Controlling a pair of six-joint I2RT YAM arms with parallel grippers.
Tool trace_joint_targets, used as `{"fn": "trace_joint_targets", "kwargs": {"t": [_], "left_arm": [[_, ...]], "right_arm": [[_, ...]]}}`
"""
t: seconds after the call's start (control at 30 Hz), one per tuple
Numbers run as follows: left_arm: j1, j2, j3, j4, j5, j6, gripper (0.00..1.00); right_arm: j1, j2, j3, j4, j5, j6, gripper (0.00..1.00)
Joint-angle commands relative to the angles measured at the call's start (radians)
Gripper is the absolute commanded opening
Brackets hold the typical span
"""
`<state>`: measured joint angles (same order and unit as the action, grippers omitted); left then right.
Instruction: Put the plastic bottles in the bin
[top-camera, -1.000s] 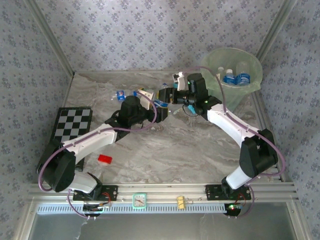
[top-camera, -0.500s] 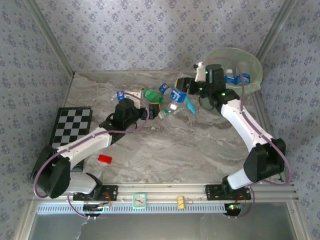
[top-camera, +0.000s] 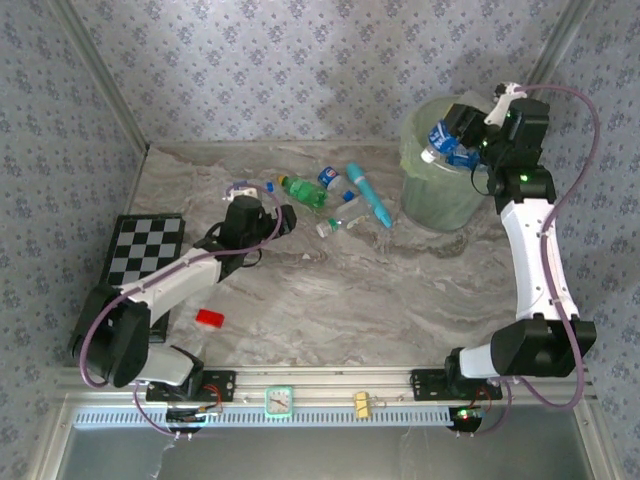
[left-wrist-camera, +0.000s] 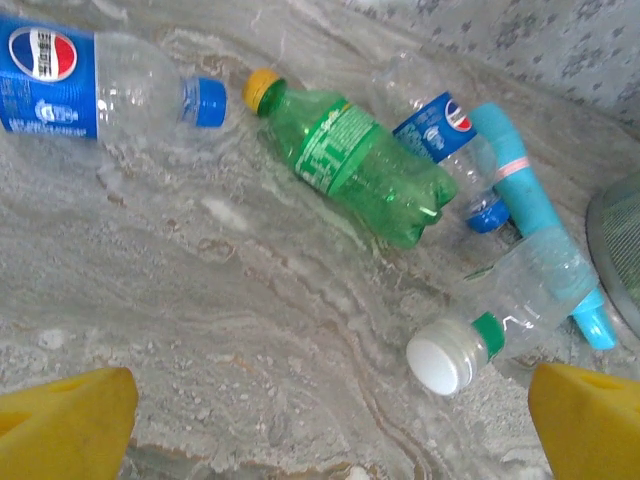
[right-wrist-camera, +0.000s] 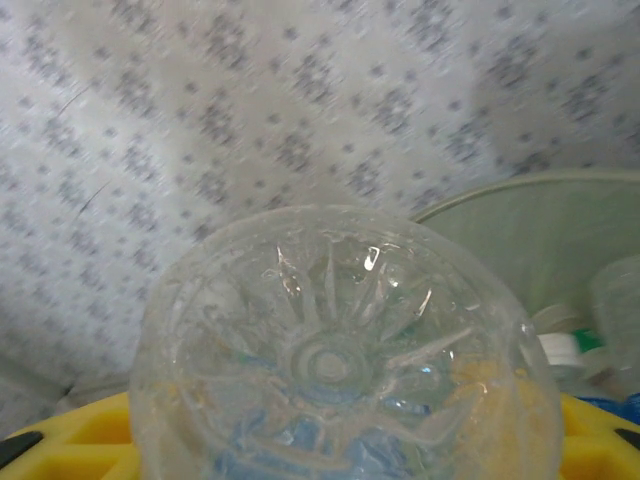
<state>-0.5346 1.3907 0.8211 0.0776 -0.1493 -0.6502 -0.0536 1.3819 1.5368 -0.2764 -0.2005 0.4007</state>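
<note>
Up at the far right: right pincer (top-camera: 452, 135) clamped on a clear, blue-labelled held bottle (top-camera: 437, 146), poised over the left rim of the bin (top-camera: 440, 198). From the right wrist, straight onto the held bottle's ribbed base (right-wrist-camera: 340, 360), with yellow fingers (right-wrist-camera: 60, 440) pressed in from either side. Behind it the bin rim (right-wrist-camera: 530, 215), and binned bottles (right-wrist-camera: 565, 345) at the right edge.

Left of centre: left pincer (top-camera: 283, 215) spread wide and low over the worktop (top-camera: 380, 290), gripping nothing. From its wrist, yellow fingertips (left-wrist-camera: 60, 425) in the two lower corners, with bare marble between.

Lying on the worktop beyond that pincer, left to right:
- left blue bottle (left-wrist-camera: 60, 70), cap pointing right
- green bottle (left-wrist-camera: 360, 165), yellow cap toward that blue cap, just apart
- second blue bottle (left-wrist-camera: 440, 130), just beside the green bottle's far end
- teal tube (left-wrist-camera: 520, 180), slanted alongside
- white-capped bottle (left-wrist-camera: 500, 320), nearer, clear, with a green neck ring, its body against the tube

Well apart at the near left: red block (top-camera: 209, 318) and checkerboard (top-camera: 145, 250).
</note>
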Motion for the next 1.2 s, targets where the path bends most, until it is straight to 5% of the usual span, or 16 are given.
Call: {"fn": "trace_joint_targets", "kwargs": {"t": [0.0,0.27,0.7,0.83,1.0,1.17], "left_arm": [[0.001,0.005,0.009,-0.017,0.012,-0.026,1.00],[0.003,0.006,0.000,-0.018,0.014,-0.025,1.00],[0.010,-0.020,-0.025,-0.027,0.005,-0.025,1.00],[0.017,-0.031,-0.031,-0.034,-0.002,-0.023,1.00],[0.021,-0.031,-0.030,-0.038,-0.013,-0.028,1.00],[0.030,-0.027,-0.021,-0.042,-0.017,-0.015,1.00]], "right_arm": [[-0.018,0.010,0.017,0.094,0.132,0.004,0.49],[-0.044,0.116,0.056,0.147,0.152,0.045,0.49],[-0.029,0.339,0.166,0.055,-0.028,0.189,0.52],[-0.027,0.350,0.186,0.036,-0.013,0.188,0.67],[-0.032,0.332,0.229,-0.036,0.057,0.128,0.98],[-0.044,0.243,0.199,-0.046,0.151,0.068,1.00]]}}
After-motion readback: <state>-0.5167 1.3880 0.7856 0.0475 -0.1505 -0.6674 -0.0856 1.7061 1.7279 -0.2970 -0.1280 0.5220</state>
